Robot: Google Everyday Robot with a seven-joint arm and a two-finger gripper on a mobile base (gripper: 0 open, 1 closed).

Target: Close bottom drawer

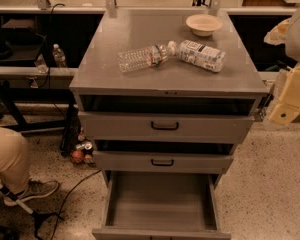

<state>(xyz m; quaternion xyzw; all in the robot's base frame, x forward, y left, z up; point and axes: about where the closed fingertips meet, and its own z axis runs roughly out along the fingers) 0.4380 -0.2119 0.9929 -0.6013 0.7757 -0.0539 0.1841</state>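
Note:
The grey cabinet has three drawers. The bottom drawer is pulled far out toward me, and its plain grey tray interior is bare. Its front panel sits at the bottom edge of the view, with its handle out of view. The middle drawer and top drawer stick out slightly, each with a black handle. My gripper, pale cream, hangs at the right edge beside the cabinet's top right corner, higher than the top drawer and well above the bottom drawer.
On the cabinet top lie a clear plastic bottle, a bottle with a white label and a beige bowl. A person's leg and shoe are at the left. Cans and a cable lie on the floor left of the cabinet.

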